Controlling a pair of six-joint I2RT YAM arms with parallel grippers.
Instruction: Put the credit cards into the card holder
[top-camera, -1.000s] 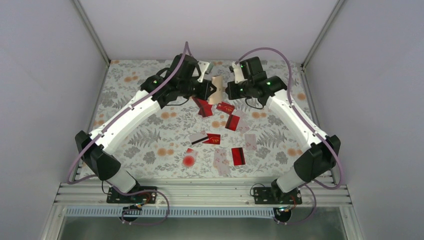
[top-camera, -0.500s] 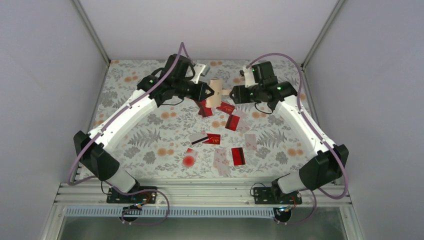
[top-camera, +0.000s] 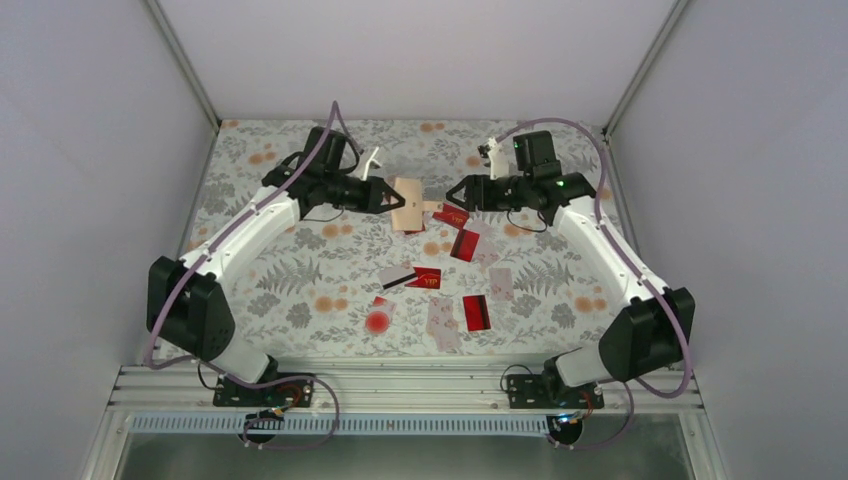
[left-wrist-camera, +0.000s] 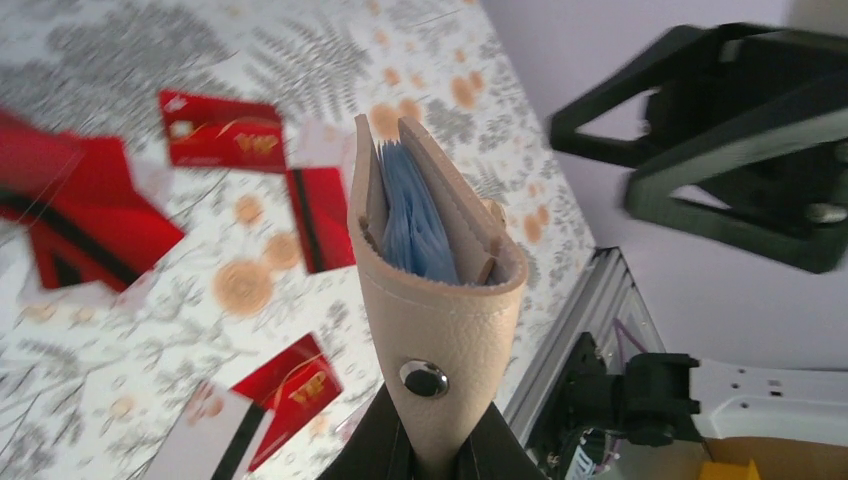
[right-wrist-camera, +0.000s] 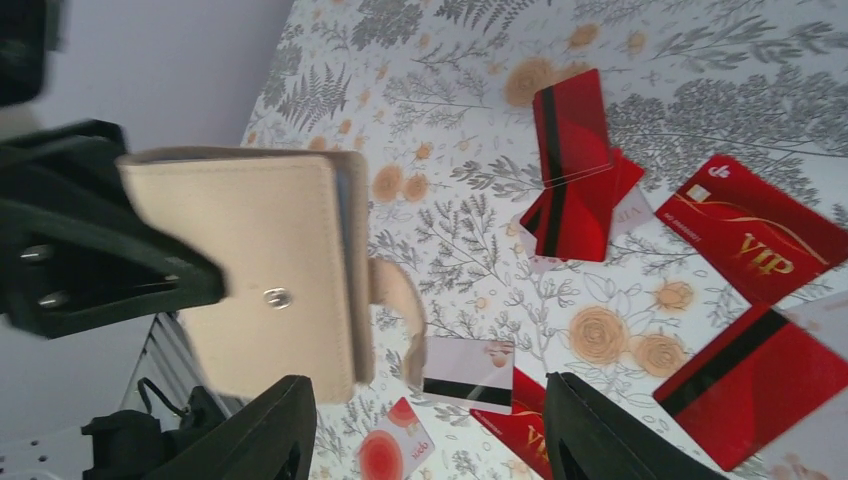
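- Table, floral cloth, walled on three sides; clock directions below are read from the top view.
- Left arm reaches in from 7 o'clock and right arm from 5 o'clock. The two wrists face each other near the far edge.
- Card holder, tan, is held off the table at 12 o'clock of the card scatter. From the left wrist its mouth faces away from the fingers, slightly parted with blue lining showing.
- Left gripper is clenched on the holder's folded end, at 9 o'clock of the holder.
- Right gripper is at 3 o'clock of the holder, close but apart. Its jaws are partly open with nothing in them.
- Snap flap sticks out of the holder toward the right gripper.
- Credit cards lie loose on the cloth at centre.
  - Overlapping red cards sit directly below the holder, partly hidden by it.
  - More red ones lie at 5 and 6 o'clock of it.
- White card with black stripe touches a red card at its 3 o'clock.
- Pale cards lie nearer the bases.
- Round red blot is at 7 o'clock of the scatter.
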